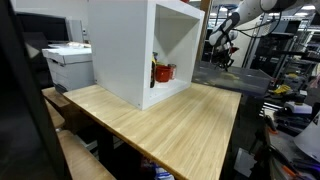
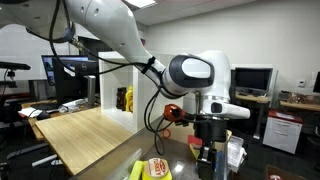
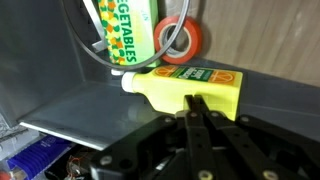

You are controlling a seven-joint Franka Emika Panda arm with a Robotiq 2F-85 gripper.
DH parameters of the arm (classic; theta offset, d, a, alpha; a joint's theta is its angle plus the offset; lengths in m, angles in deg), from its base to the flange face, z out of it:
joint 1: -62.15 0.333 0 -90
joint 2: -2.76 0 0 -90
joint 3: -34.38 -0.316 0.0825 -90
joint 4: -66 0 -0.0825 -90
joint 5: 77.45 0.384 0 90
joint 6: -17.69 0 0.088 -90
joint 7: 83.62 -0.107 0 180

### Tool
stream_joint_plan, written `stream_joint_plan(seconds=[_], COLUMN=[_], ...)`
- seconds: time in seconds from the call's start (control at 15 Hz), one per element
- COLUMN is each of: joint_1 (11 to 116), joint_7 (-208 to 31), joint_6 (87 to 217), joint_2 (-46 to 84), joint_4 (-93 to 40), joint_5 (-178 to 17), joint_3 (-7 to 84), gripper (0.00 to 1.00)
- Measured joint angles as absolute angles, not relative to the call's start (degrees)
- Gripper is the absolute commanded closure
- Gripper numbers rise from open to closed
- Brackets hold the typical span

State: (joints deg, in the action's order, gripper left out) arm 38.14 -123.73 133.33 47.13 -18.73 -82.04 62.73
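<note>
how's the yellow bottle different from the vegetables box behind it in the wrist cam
The yellow bottle lies on its side, white cap pointing left; the vegetables box stands behind it, leaning. The bottle is plain yellow with a green label; the box carries large green lettering on light yellow. The bottle is partly hidden by the claw; the box is cut off by the top edge. Both sit on the same grey surface.
</note>
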Motion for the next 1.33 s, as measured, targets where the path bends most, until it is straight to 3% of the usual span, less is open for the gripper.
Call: stream_joint_plan(seconds=[0.87, 1.33], joint_1=[38.94, 38.20], joint_7=[-125.74, -120.48], joint_6=[135.28, 128.31], joint_2=[47.12, 45.67], joint_4=[-19.62, -19.14], joint_5=[-82.11, -79.74], joint_3=[61.98, 58.73], gripper=[0.96, 0.96])
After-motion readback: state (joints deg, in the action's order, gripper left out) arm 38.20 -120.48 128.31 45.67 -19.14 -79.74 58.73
